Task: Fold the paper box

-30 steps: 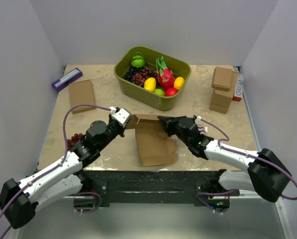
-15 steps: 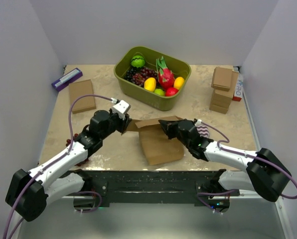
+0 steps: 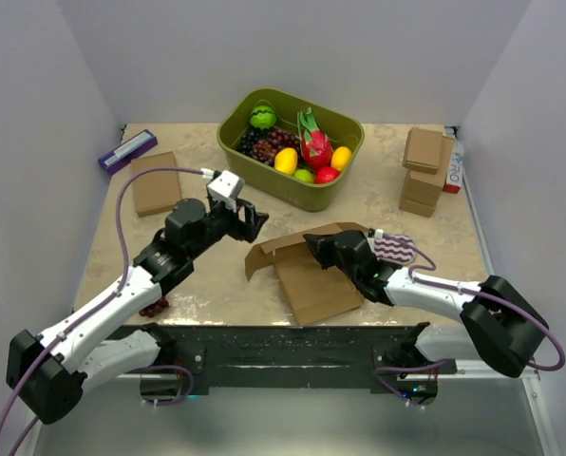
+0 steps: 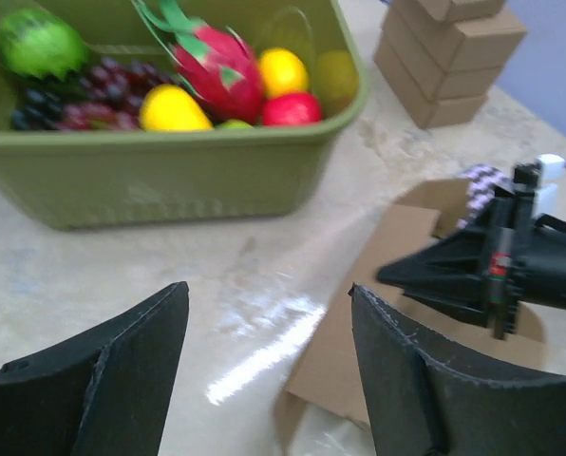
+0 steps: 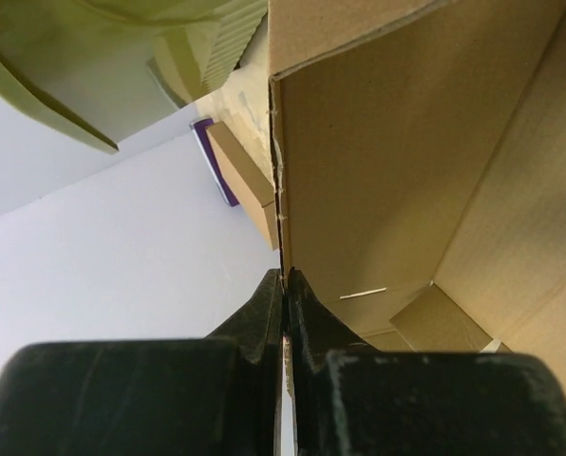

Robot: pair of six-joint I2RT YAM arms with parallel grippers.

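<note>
Change noted: my left gripper has let go of the paper box. A second ago it was clamped on the rear-left corner of the cardboard. Now its jaws stand spread with nothing between them, and it has drawn back to just in front of the green basket, apart from the box.

My right gripper has kept its hold. Its fingers are pressed together, pinching the edge of a raised cardboard wall, and the wrist view shows the sheet clamped right at the tips.

Box position: on the near side of the basket. It has shifted a little rightward along the basket's front and turned slightly since a second ago. One wall and a left flap stand up; the base lies flat.

Reading: the fold is partial. Only one grip holds the box now, so the freed left flap may sag back. My left is free to take a new flap, which is probably the next step. Risk: the box may pivot around my right pinch when I push on it.
</note>
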